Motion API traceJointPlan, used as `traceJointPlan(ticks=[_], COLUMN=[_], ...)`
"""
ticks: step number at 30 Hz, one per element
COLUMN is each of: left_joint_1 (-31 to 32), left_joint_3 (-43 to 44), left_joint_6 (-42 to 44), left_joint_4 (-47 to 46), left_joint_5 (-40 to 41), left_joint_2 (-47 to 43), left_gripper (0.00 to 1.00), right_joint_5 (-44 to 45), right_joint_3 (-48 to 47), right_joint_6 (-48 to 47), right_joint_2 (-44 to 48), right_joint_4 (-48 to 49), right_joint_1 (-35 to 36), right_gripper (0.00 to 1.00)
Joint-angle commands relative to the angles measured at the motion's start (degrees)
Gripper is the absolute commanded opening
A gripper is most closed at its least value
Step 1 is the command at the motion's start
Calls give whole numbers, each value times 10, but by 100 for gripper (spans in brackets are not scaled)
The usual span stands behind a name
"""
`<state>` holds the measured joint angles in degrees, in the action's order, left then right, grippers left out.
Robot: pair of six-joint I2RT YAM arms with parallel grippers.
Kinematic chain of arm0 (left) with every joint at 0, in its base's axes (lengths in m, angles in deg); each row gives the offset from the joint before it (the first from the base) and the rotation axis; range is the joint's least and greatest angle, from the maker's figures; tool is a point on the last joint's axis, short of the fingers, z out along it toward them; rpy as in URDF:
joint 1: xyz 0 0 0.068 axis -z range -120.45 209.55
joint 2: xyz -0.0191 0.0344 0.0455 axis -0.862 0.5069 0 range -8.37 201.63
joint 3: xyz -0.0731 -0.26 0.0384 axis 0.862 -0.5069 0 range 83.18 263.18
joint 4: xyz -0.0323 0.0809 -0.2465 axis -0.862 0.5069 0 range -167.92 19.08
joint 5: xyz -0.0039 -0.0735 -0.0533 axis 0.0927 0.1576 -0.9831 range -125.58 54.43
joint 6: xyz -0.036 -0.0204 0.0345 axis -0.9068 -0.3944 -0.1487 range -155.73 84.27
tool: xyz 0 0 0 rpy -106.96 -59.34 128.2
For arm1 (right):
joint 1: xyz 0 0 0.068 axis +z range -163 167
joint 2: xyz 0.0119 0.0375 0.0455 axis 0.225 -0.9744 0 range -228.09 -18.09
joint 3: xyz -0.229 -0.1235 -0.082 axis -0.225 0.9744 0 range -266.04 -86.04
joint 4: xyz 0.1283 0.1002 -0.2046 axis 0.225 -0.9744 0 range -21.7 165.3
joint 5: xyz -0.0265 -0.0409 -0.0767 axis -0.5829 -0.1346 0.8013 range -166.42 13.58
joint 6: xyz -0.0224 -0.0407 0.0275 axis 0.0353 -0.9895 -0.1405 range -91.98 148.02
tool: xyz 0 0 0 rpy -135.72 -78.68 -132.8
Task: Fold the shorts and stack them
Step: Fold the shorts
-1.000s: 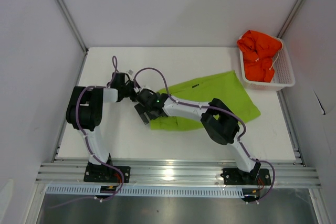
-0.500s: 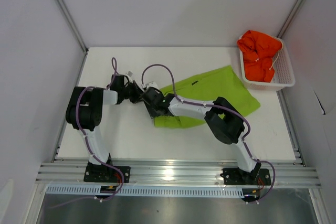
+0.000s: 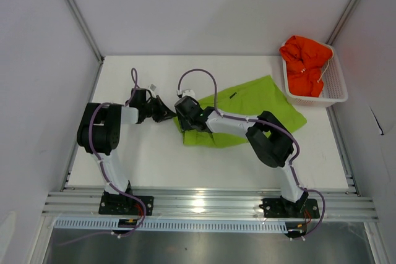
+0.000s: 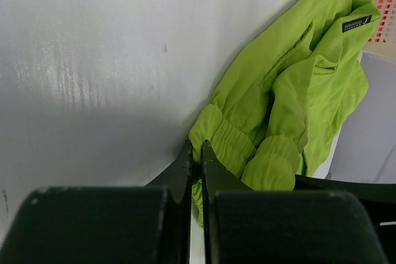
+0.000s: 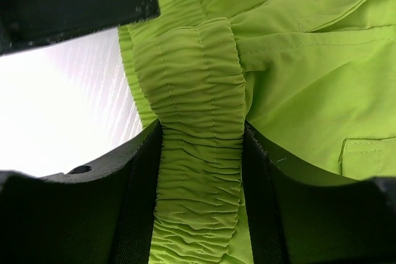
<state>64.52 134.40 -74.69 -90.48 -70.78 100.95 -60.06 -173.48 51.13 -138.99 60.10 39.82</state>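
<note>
The lime green shorts (image 3: pixel 257 108) lie spread across the middle of the table, with their elastic waistband at the left end. My right gripper (image 3: pixel 187 120) is part open around that gathered waistband (image 5: pixel 198 91), which bunches between its two fingers (image 5: pixel 201 137). My left gripper (image 3: pixel 168 115) is just left of it, its jaws pinched on the waistband's edge (image 4: pixel 199 153). The rest of the green shorts (image 4: pixel 291 85) trails away rumpled. The orange-red shorts (image 3: pixel 305 63) sit crumpled in the white mesh basket (image 3: pixel 337 88) at the back right.
The basket stands against the right wall at the table's back corner. Grey walls close in the table on the left, back and right. The two grippers are nearly touching each other at the shorts' left end.
My right gripper has moved back and to the right with the waistband, pulling the shorts' left end in. My left gripper has stayed shut at the same end.
</note>
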Motion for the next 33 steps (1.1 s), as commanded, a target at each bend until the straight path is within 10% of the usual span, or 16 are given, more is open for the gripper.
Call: traceJointPlan(ticks=[1, 33], left_joint_1=[0, -1], left_joint_3=[-9, -13], left_joint_6=[26, 21], left_joint_4=[29, 17], left_joint_5=[-2, -24], left_joint_2=[-13, -14], left_gripper=[0, 6], right_joint_5=[17, -34], right_joint_3=[-13, -28], right_joint_6=[4, -25], right_joint_2=[25, -37], right_joint_4=[27, 106], right_joint_1=[-10, -29], right_gripper=[52, 48])
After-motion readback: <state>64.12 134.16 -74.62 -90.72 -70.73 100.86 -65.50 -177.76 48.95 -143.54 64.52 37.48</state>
